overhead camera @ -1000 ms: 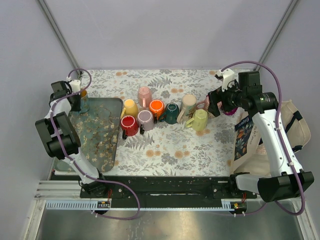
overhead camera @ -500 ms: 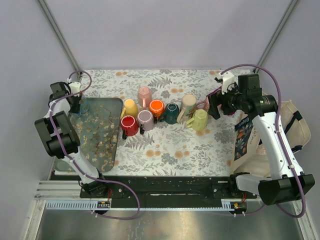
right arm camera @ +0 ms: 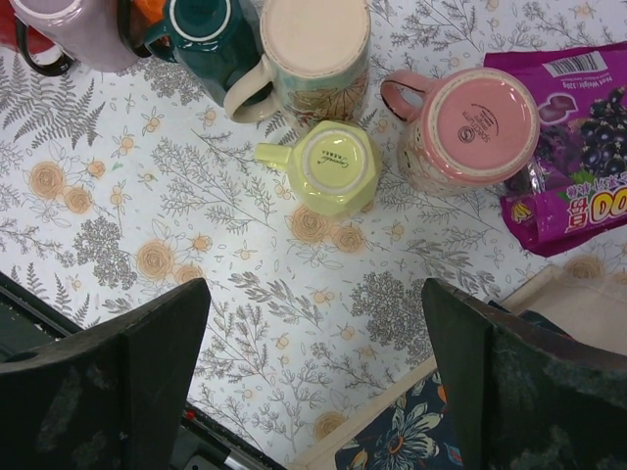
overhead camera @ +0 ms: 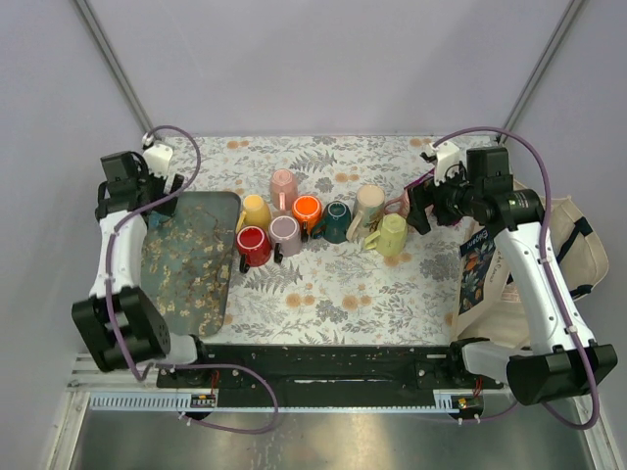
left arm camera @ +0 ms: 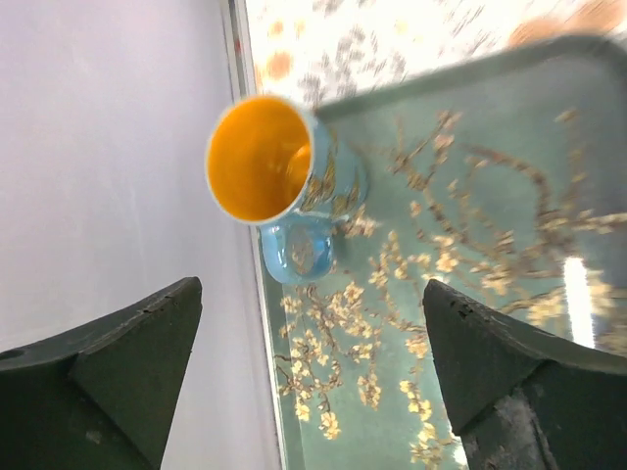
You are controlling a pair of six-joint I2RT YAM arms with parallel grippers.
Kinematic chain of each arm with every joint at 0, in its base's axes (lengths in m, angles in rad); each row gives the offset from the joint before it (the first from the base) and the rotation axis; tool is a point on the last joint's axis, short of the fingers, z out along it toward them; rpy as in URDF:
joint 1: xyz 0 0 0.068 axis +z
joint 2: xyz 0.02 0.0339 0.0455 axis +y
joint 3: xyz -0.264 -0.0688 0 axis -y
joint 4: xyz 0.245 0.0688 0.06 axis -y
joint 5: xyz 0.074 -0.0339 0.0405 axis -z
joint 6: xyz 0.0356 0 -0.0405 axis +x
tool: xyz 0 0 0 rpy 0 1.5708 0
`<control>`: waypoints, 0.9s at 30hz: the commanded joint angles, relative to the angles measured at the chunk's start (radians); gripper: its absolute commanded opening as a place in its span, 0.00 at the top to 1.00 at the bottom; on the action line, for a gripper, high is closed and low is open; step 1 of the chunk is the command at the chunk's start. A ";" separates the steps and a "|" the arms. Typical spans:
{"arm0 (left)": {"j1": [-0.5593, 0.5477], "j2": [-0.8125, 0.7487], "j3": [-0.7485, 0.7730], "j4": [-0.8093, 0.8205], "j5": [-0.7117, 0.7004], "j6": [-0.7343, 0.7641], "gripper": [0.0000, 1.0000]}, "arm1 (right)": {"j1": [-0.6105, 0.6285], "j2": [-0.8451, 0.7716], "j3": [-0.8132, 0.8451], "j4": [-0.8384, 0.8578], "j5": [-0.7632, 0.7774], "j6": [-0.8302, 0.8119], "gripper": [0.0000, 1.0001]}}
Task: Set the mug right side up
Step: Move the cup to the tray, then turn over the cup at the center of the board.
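The left hand [left arm camera: 312,294] is spread wide and grips nothing. Just beyond its fingers, the blue mug [left arm camera: 284,176] stands mouth-up, slightly blurred, at the tray's [left arm camera: 470,245] corner. The right hand [right arm camera: 313,294] hangs released above overturned mugs [right arm camera: 338,166] on the counter [right arm camera: 245,255].

You're looking past the left tool [left arm camera: 312,294], its two dark fingers [left arm camera: 127,362] spread wide with nothing between them. Beyond them, the blue mug [left arm camera: 284,186] shows its orange inside to the camera, at the corner of the teal blossom-patterned tray [left arm camera: 470,294]. The floral counter [left arm camera: 392,39] lies beyond.
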 commanded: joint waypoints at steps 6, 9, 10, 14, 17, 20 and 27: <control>-0.246 -0.401 0.143 -0.311 0.187 -0.321 0.01 | 0.093 0.052 0.028 0.094 0.015 0.006 0.01; -0.398 -0.437 0.233 -0.495 0.172 -0.357 0.01 | 0.142 0.032 0.019 0.101 0.042 -0.072 0.01; -0.408 -0.447 0.230 -0.520 0.189 -0.358 0.01 | 0.160 0.025 0.013 0.110 0.045 -0.094 0.01; -0.440 -0.489 0.059 -0.456 0.230 -0.256 0.01 | 0.176 0.018 -0.059 0.237 0.045 -0.050 0.01; -0.472 -0.506 -0.126 -0.239 0.205 -0.200 0.01 | 0.176 0.051 -0.125 0.351 -0.002 -0.003 0.01; -0.509 -0.516 -0.262 -0.030 0.088 -0.251 0.01 | 0.183 0.139 -0.114 0.354 -0.107 0.009 0.01; -0.577 -0.500 -0.368 -0.103 0.042 -0.246 0.01 | 0.238 0.101 -0.237 0.526 0.061 0.099 0.01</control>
